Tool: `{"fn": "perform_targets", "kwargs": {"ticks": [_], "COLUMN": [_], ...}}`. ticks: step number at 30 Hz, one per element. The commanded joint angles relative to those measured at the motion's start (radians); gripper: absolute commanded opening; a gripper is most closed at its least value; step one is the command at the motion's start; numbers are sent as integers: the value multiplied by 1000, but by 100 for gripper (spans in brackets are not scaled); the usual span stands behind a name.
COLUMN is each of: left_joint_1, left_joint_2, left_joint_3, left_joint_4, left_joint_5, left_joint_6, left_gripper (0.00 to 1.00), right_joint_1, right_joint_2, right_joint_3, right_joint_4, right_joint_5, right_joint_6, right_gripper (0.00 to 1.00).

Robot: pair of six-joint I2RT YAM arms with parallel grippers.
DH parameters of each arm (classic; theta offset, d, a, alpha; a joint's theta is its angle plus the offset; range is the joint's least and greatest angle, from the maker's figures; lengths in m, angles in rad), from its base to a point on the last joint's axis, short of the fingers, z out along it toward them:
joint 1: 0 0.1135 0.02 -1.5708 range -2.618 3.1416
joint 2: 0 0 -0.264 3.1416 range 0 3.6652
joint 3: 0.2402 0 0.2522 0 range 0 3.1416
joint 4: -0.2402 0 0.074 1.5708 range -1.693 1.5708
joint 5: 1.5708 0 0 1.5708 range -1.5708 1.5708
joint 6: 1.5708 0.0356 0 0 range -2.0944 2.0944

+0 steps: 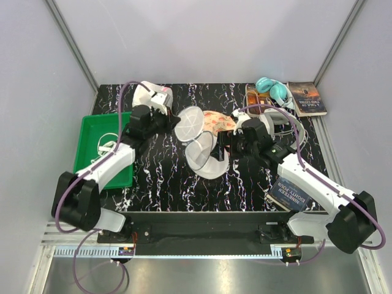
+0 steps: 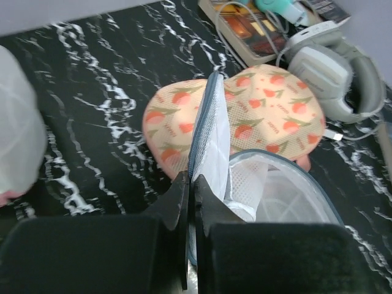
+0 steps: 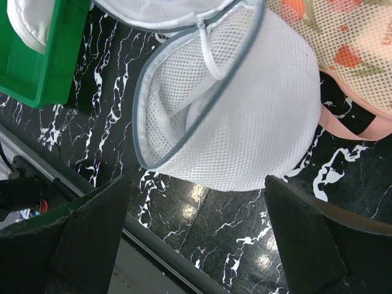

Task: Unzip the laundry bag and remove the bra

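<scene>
The desk (image 1: 160,177) was black with white streaks. A green tray (image 1: 92,138) sat on its left side. The open laundry bag (image 1: 208,162) lay in the middle, just beside a flowery cloth (image 1: 218,121). A book (image 1: 307,98) and headphones (image 1: 272,90) lay at the back right. A blue book (image 1: 288,195) lay at the front right.

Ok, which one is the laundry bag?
Look at the middle of the black marble table. The laundry bag is the round white mesh pouch lying open like a clamshell. Unlike the flowery pink-orange item behind it, it is plain white with a grey zip rim.
</scene>
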Motion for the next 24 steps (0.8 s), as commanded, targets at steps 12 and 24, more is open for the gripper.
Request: {"fn": "perform_targets", "kwargs": {"ticks": [12, 24], "left_joint_1": [-404, -619], "left_joint_2": [-131, -24], "left_joint_3": [-91, -21], "left_joint_4": [-181, -335], "left_joint_5": [-549, -504], "left_joint_6": [347, 256], "left_gripper": [0, 0], "right_joint_1": [-8, -19], "right_joint_2": [-34, -103], "right_joint_3": [16, -13], "right_joint_4": [69, 69], "right_joint_5": [58, 123], "right_joint_6": [25, 51], "right_gripper": [98, 99]}}
